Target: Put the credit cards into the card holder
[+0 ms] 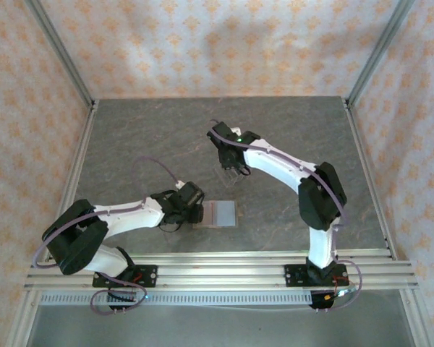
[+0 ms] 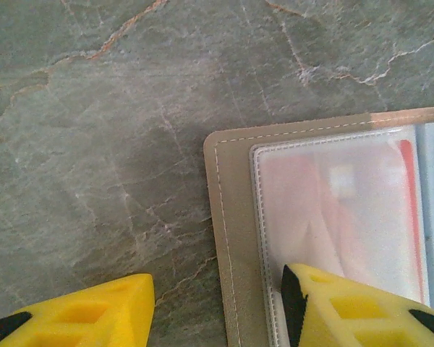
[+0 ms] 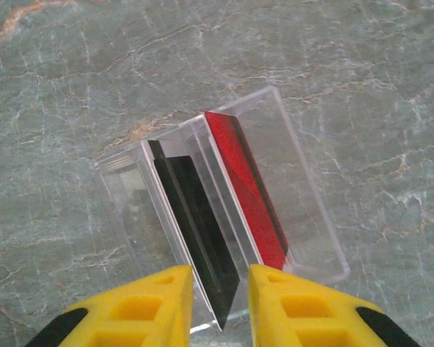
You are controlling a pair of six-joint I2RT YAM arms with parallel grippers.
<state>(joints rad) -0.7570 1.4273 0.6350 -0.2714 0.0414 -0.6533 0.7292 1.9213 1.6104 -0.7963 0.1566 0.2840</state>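
Observation:
The card holder (image 1: 218, 215) lies open on the table, its tan stitched border (image 2: 235, 238) framing a clear sleeve with red behind it. My left gripper (image 1: 190, 207) (image 2: 217, 318) is open over the holder's left edge, one finger above the sleeve and the other above bare table. A dark credit card (image 3: 199, 224) and a red-faced card (image 3: 246, 188) stand tilted in a clear slotted stand (image 3: 311, 210) (image 1: 235, 176). My right gripper (image 1: 233, 166) (image 3: 220, 311) is open, its fingers on either side of the dark card's near corner with a small gap.
The grey marbled table (image 1: 166, 137) is bounded by patterned walls and metal corner posts. An aluminium rail (image 1: 217, 264) carrying both arm bases runs along the near edge. The stand sits behind and to the right of the holder.

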